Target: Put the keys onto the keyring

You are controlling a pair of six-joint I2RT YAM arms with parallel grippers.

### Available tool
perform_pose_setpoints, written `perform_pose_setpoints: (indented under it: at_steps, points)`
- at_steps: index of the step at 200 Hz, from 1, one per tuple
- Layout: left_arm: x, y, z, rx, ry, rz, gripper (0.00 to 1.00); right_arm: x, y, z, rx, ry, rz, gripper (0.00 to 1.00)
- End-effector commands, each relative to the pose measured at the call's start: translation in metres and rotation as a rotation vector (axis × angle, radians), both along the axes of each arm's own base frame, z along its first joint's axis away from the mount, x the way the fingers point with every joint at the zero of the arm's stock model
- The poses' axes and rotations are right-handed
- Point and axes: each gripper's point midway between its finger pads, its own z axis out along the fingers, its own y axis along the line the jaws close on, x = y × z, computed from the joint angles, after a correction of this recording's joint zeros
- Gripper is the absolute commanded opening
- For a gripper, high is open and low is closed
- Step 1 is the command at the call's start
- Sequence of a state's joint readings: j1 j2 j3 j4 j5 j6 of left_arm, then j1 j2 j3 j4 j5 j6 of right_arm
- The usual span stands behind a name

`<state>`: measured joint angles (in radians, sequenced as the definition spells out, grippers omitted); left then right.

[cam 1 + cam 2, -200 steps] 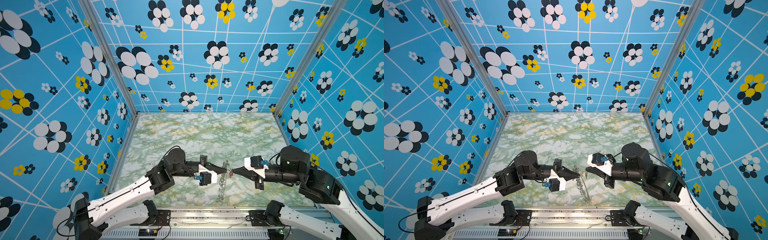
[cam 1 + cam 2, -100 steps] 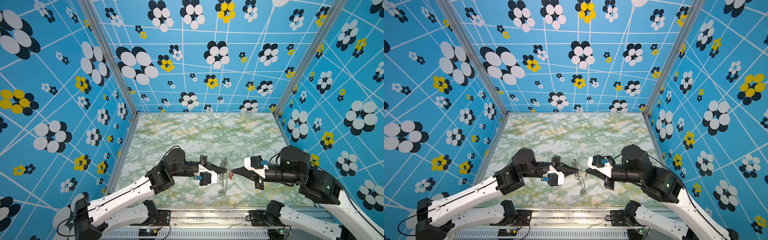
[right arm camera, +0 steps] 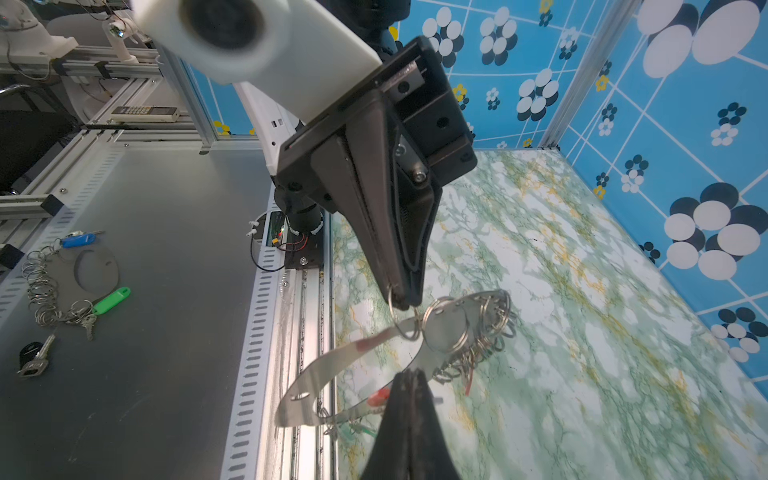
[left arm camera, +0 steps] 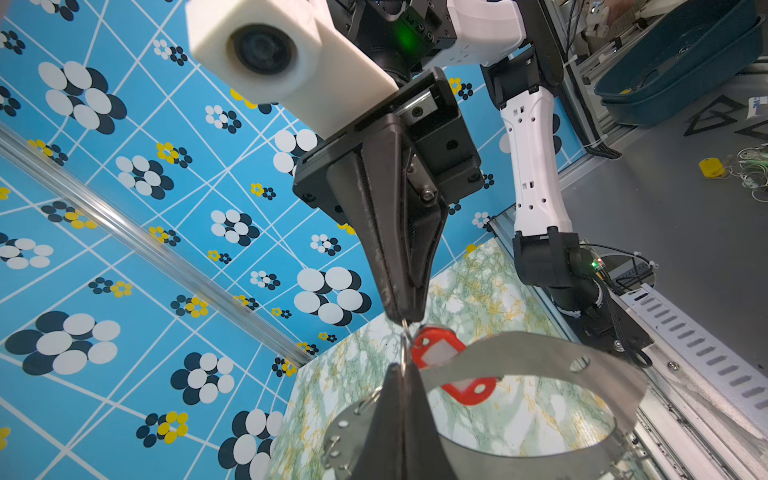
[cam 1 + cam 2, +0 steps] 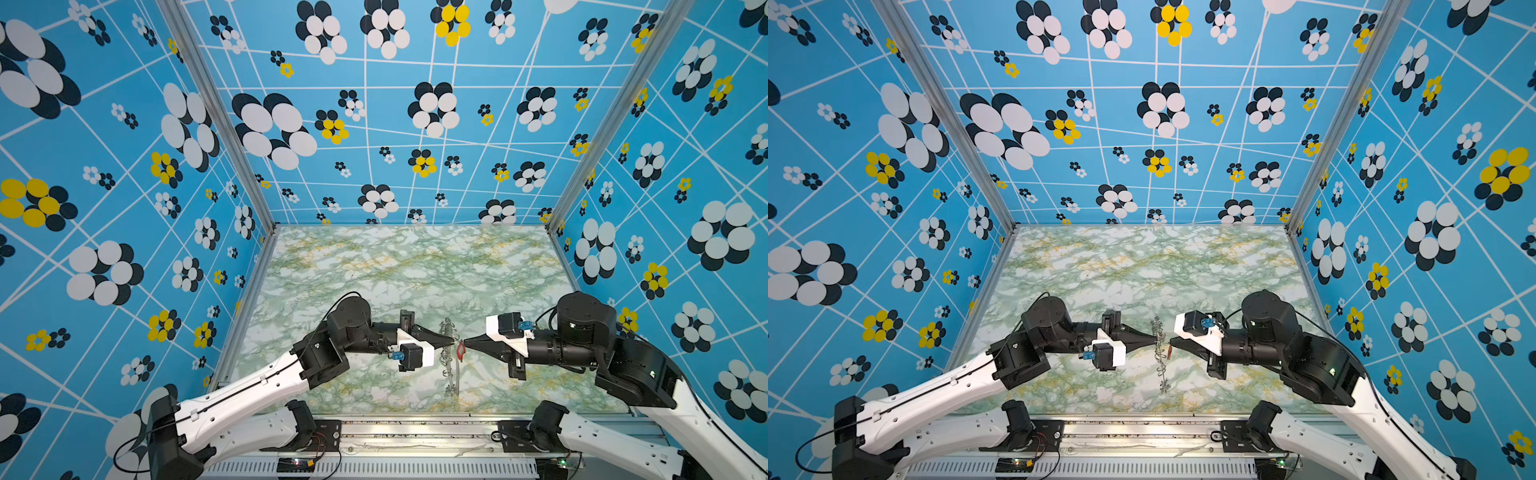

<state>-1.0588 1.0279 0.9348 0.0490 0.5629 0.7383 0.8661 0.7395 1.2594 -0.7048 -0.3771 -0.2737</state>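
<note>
The keyring [image 5: 449, 365] [image 5: 1161, 368], a grey crescent plate [image 4: 540, 353] [image 3: 332, 365] edged with silver rings [image 3: 478, 328], hangs edge-on above the table between both arms. My left gripper [image 5: 451, 341] [image 5: 1156, 341] [image 4: 402, 368] [image 3: 401, 303] is shut on one of its rings. Tip to tip with it, my right gripper [image 5: 465, 343] [image 5: 1171, 343] [image 4: 405, 318] [image 3: 409, 374] is shut at the wire loop of a red key tag [image 5: 460, 351] [image 4: 440, 353] [image 3: 380, 397], which lies against the plate. A green tag [image 3: 357, 432] peeks out below the plate.
The marble-patterned table [image 5: 395, 270] has blue flowered walls on three sides and a metal rail along its front edge [image 5: 415, 428]. On the grey bench outside lie another keyring with tags [image 3: 70, 286], a black key [image 3: 33, 357], a yellow tag [image 4: 710, 167] and a blue bin [image 4: 681, 62].
The left gripper has sunk slightly, and the tips stand about as close as before. The keyring has swung slightly with it. Both grippers stay shut.
</note>
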Motion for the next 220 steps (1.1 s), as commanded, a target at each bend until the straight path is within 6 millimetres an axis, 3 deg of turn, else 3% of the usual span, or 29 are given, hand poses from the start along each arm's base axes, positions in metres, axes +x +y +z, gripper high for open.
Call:
perform_pose_setpoints:
  at_steps: [1,37,220]
  points:
    - [0.001,0.002,0.015,-0.057,-0.09,0.026,0.0,-0.01,-0.001,-0.013,-0.066,0.061,0.05,0.0]
    - [0.003,0.004,0.015,-0.06,-0.12,0.043,0.0,-0.017,0.001,-0.031,-0.135,0.102,0.102,0.0]
    - [0.003,0.005,0.014,-0.065,-0.159,0.043,0.0,-0.011,0.009,-0.049,-0.182,0.097,0.121,0.0]
